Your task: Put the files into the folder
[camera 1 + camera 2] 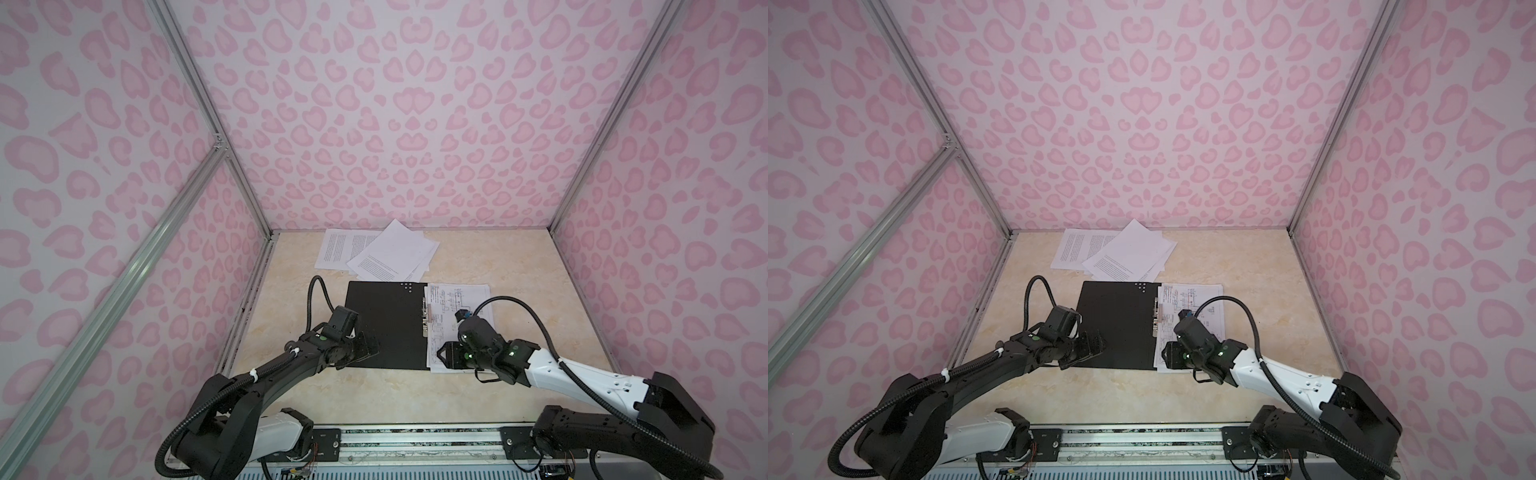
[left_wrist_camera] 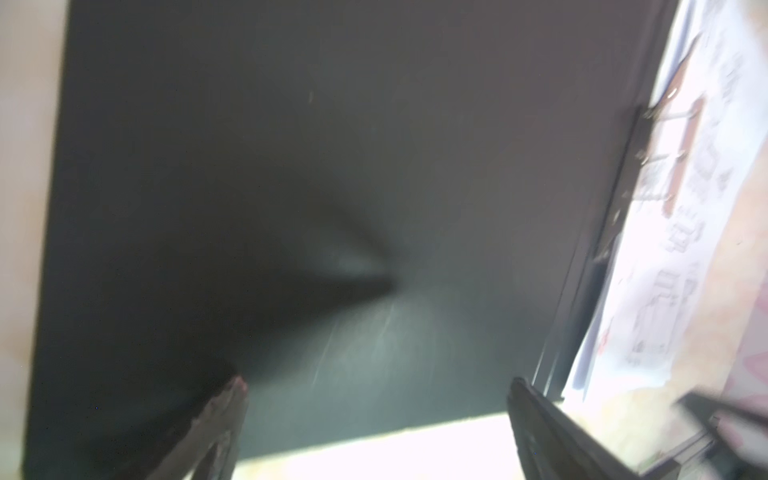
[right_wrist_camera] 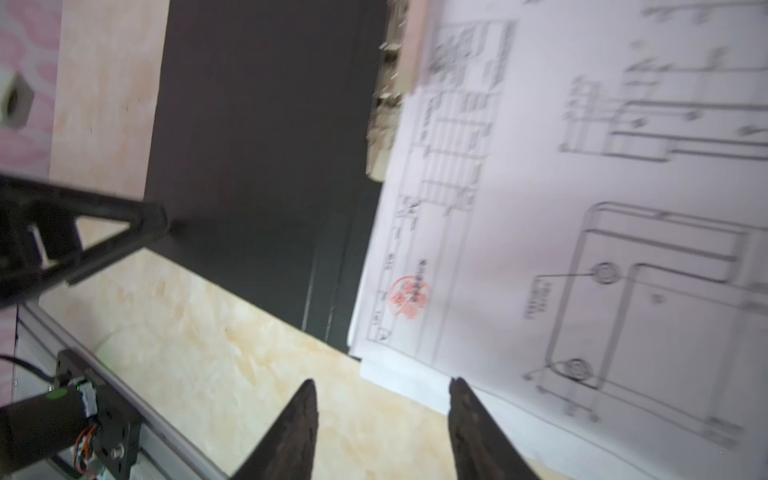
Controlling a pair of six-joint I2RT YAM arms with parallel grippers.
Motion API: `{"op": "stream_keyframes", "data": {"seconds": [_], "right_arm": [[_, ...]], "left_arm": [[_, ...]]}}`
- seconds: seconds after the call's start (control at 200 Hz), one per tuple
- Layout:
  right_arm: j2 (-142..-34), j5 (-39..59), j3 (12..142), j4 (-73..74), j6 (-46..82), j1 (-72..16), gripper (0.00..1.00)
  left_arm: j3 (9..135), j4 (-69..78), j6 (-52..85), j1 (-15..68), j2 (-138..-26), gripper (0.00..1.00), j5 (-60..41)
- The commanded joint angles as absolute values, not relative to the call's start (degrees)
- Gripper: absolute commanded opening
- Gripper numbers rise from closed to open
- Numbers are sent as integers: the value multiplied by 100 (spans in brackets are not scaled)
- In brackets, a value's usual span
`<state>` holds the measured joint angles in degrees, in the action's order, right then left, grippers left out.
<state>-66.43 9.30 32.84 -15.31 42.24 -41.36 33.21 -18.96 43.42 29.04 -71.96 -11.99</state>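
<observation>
The folder (image 1: 386,324) (image 1: 1117,324) lies open on the table, black inside up, with a metal clip (image 1: 426,316) at its spine. A sheet with line drawings (image 1: 461,297) (image 3: 582,208) covers its right half. More files (image 1: 386,253) (image 1: 1121,253) lie fanned out at the back. My left gripper (image 1: 365,347) (image 2: 377,381) hangs open over the folder's front left part (image 2: 291,166), holding nothing. By the drawing sheet's front corner next to the spine, my right gripper (image 1: 442,353) (image 3: 382,381) is open, with bare table between its fingers.
The marble-patterned table (image 1: 374,395) is boxed in by pink patterned walls (image 1: 415,124) on three sides. An aluminium rail (image 1: 415,436) with both arm bases runs along the front edge. The left gripper's fingers (image 3: 104,220) show in the right wrist view.
</observation>
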Motion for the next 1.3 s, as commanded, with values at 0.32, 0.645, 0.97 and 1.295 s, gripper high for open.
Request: {"op": "stream_keyframes", "data": {"seconds": [0.32,0.645,0.97,1.295], "right_arm": [[-7082,1867,3337,-1610,2847,-372,93],[-8197,2489,3527,-513,3027,-359,91],[-8434,2629,3692,-202,3472,-755,89],[-9126,1898,4876,-1039,2850,-325,91]], "left_arm": [[5070,-2026,3832,4166,-8927,99,-1860],[5174,-1841,3920,4509,-9709,100,-1838],[5062,-1830,3923,4509,-9831,100,-1723],[5212,-1874,3977,4322,-9450,100,-2055]]}}
